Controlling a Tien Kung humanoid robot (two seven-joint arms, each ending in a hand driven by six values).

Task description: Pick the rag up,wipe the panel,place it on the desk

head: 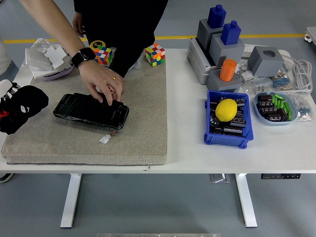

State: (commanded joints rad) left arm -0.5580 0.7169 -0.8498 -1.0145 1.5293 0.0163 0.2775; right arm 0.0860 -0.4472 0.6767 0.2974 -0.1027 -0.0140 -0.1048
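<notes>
The black rag with a red patch hangs at the left edge of the grey mat. My left hand is shut on it, and only its white fingers show at the picture's edge. The black panel lies flat on the mat to the right of the rag, apart from it. A person's hand with a wristwatch presses on the panel's far right part. A second hand of a person in black sits just behind it. My right hand is out of view.
A small white connector lies on the mat in front of the panel. Two Rubik's cubes and white bags are at the back. A blue bin with a lemon and grey fixtures stand on the right.
</notes>
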